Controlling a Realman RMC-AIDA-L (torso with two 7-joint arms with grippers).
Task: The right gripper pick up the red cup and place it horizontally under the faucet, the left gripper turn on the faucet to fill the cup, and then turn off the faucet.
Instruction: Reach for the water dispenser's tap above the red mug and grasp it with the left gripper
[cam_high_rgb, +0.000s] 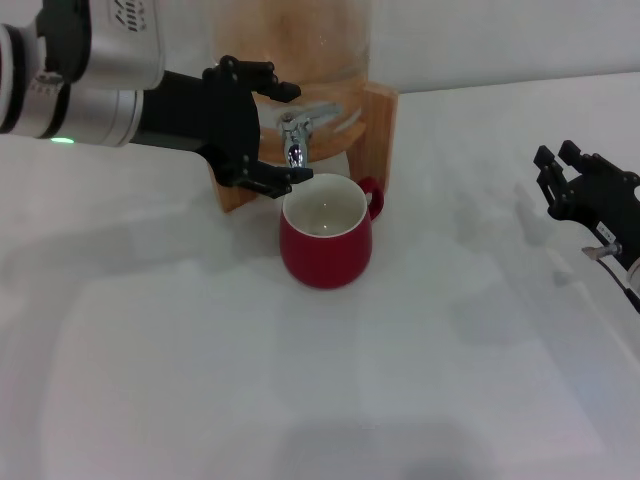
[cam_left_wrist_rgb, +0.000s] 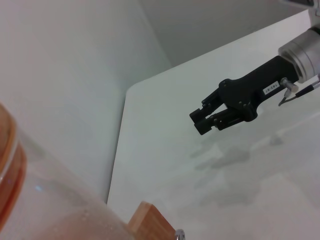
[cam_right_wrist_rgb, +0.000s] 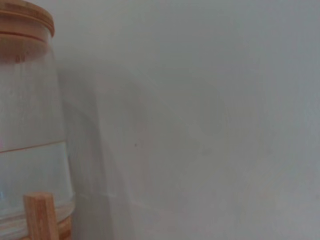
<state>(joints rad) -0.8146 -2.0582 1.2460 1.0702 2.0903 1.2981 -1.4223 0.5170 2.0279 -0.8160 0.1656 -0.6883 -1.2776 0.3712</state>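
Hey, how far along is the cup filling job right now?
Done: the red cup stands upright under the faucet, and the right pincer has let go and sits off to the side. In hand: the left pincer is open around the faucet. I see no stream, only a little water in the cup. Left: filling it, then shutting the faucet.

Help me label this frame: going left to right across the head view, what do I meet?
Left gripper → faucet → red cup → right gripper.
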